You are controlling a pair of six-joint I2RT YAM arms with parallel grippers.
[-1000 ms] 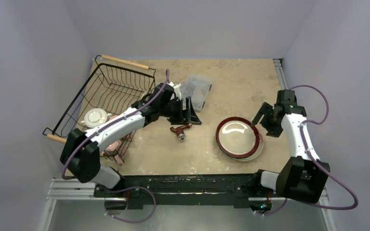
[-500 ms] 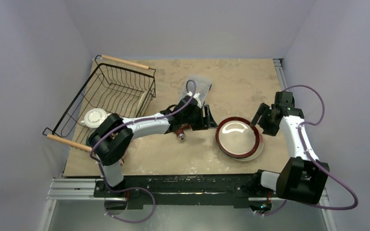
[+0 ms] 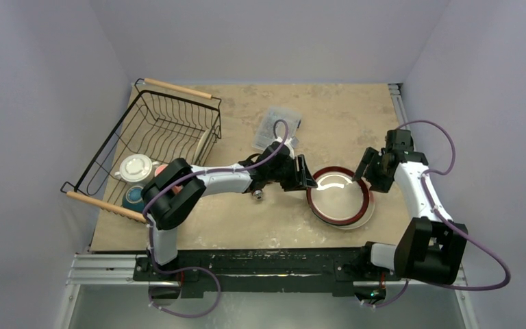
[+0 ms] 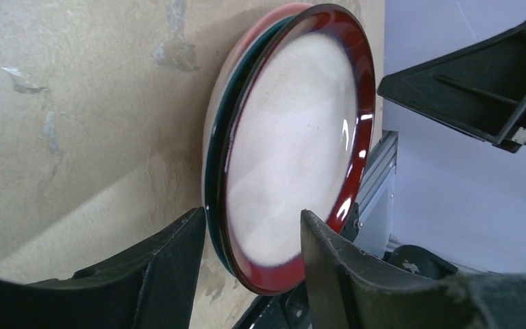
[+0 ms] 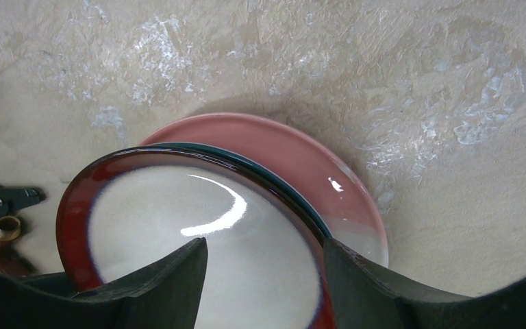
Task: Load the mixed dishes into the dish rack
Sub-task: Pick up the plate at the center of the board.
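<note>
- Plates stacked on the counter point(image 3: 246, 226), near-right: red-black-rimmed plate point(image 3: 339, 195) on top, teal plate point(image 4: 214, 178) just under it, pink plate point(image 5: 301, 147) at the bottom.
- Left fingers point(image 4: 151, 274) are spread and straddle the stack's left edge. The rims sit in the gap; cannot tell if either finger touches.
- Right fingers point(image 5: 383, 288) are spread and straddle the red-black rim on the stack's far-right side. No clear pinch.
- Left arm reaches across the counter from the left, so the two arms meet the stack from opposite sides.
- Dish rack point(image 3: 161, 127) sits far-left on the counter, set at an angle, with one wooden handle at its far end and one at its near end.
- In the rack: white round piece point(image 3: 135, 166) and teal bowl point(image 3: 135, 197) at the near end, pale plate point(image 3: 205, 140) standing on edge by the right wall.
- Clear plastic box point(image 3: 277, 123) lies on the counter on the far side of the left wrist.
- Brown tool point(image 3: 257, 194) lies just beside the left arm, on its near side.
</note>
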